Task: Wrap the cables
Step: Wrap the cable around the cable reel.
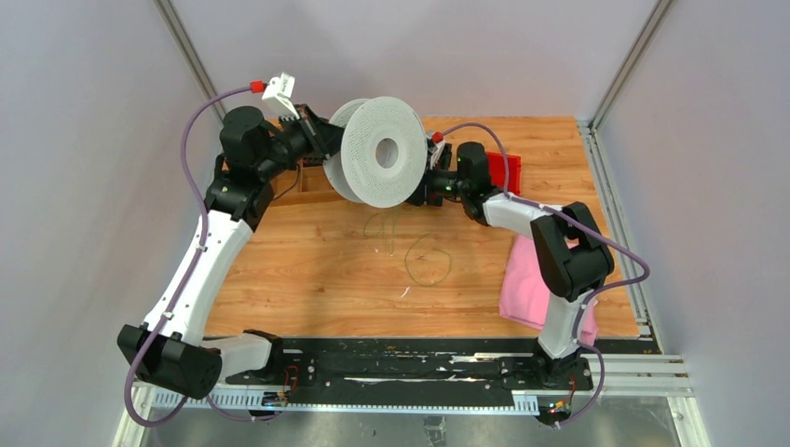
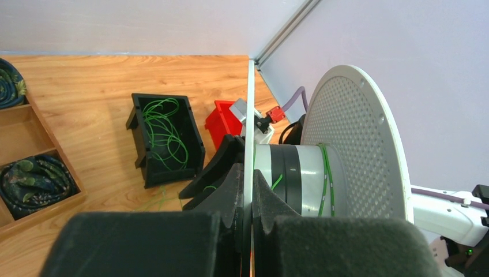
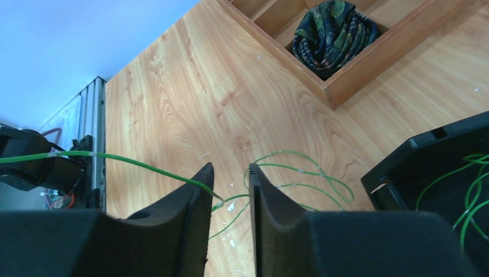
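Slack is what I'd watch here. The left gripper [image 2: 249, 179] is clenched on the thin rim of the big perforated grey plastic spool [image 1: 384, 154], holding it up over the far side of the wooden table [image 1: 307, 270] with its axis roughly level. A few turns of thin green wire [image 2: 324, 179] already sit round the pale core.

The right gripper [image 3: 230, 167] is tucked in at the spool's other side. Its jaws stand apart, and one green strand [image 3: 144, 163] runs in from the left and dips into the gap between them, not pinched as far as I can see. More of the cables [image 1: 429, 261] lie in loose green and olive loops on the table in front of the spool. Another tangle sits in the black plastic bin [image 2: 138, 133].

To my eye, the strand could slide out of that gap if the jaws close late or off line. This wire looks springy, so once tension goes, the turns on the core may uncoil. The spool is held only by its edge, so a sideways tug from the right arm might twist it in the pads. A wire pulled at an angle could also ride over the flange.
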`<state>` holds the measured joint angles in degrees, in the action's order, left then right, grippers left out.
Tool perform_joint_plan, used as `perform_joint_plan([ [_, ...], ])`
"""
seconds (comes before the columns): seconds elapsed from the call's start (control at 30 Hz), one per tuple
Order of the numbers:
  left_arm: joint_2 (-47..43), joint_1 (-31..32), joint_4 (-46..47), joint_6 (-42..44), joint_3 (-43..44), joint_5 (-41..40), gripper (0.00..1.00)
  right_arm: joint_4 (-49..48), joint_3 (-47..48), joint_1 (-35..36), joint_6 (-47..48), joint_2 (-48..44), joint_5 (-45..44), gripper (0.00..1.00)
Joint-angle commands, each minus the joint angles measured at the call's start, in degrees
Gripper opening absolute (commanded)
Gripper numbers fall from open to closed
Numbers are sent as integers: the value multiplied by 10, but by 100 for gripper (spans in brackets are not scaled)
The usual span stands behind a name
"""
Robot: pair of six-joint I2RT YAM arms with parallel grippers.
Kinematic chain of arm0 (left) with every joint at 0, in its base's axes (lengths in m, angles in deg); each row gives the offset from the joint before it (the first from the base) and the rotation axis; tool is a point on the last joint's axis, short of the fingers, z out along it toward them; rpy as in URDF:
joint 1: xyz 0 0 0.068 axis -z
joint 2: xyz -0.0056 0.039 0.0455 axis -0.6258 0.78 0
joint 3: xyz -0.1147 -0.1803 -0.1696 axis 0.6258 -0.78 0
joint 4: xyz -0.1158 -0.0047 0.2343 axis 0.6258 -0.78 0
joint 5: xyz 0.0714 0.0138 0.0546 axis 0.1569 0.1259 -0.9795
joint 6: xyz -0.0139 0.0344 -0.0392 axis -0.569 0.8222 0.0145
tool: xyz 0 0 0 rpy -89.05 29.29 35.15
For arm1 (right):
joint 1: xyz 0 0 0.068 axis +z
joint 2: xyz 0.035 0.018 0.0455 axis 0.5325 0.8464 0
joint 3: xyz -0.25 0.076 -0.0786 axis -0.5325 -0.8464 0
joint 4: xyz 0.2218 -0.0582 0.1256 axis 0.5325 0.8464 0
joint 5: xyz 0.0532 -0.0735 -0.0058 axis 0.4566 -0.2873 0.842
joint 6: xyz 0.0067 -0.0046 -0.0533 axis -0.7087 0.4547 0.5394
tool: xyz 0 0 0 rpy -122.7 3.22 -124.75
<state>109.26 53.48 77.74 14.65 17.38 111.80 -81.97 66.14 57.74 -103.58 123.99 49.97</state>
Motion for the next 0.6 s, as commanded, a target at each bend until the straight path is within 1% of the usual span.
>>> perform_joint_plan([
  [0.0,-11,-7,41,-12,19,-6,0,-13,8,7,-6,-2,6,20],
  [0.07,-13,-9,24,-5,24,-23,0,-12,-5,7,-4,-15,4,8],
  [0.13,-14,-9,-3,16,34,-54,0,-10,-17,7,-5,-26,0,1],
  [0.37,1,-9,-96,74,84,-227,0,32,-46,33,-13,-56,-31,1],
  [0.57,15,-1,-123,96,105,-335,0,25,-77,83,-38,-77,-74,1],
])
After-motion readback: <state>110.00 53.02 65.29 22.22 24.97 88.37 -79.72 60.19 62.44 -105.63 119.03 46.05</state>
